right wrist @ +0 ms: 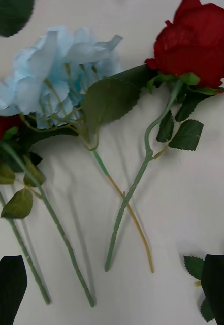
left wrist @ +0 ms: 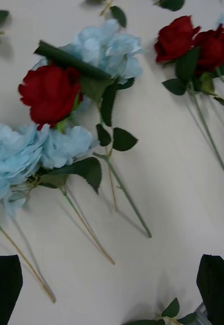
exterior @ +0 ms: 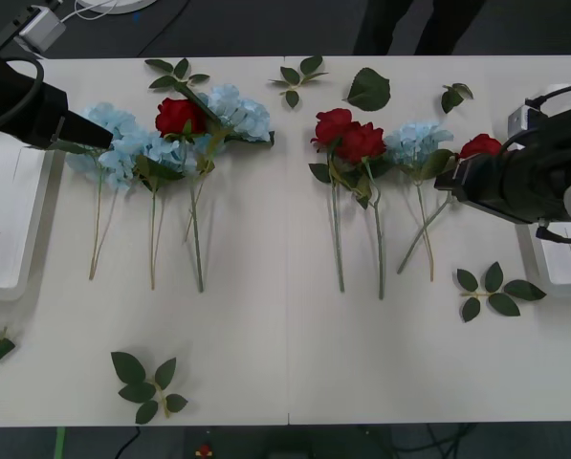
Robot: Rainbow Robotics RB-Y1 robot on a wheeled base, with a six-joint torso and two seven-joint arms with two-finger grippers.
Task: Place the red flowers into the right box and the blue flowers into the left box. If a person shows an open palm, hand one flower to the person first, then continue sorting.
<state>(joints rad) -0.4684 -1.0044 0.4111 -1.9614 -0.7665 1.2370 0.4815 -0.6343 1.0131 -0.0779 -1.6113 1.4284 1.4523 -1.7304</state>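
Overhead, both black grippers, left (left wrist: 112, 289) and right (right wrist: 112, 289), hang spread wide above round roses (exterior: 181, 116) and fluffy blue flowers (exterior: 417, 142).

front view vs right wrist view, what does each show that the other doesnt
Front view alone: the left box, the right box, the left cluster of blue flowers and a red rose, and both arms over the table.
Right wrist view alone: the open gap between the right gripper's black fingertips.
Both: the rightmost rose and a blue flower beside it, stems crossing.
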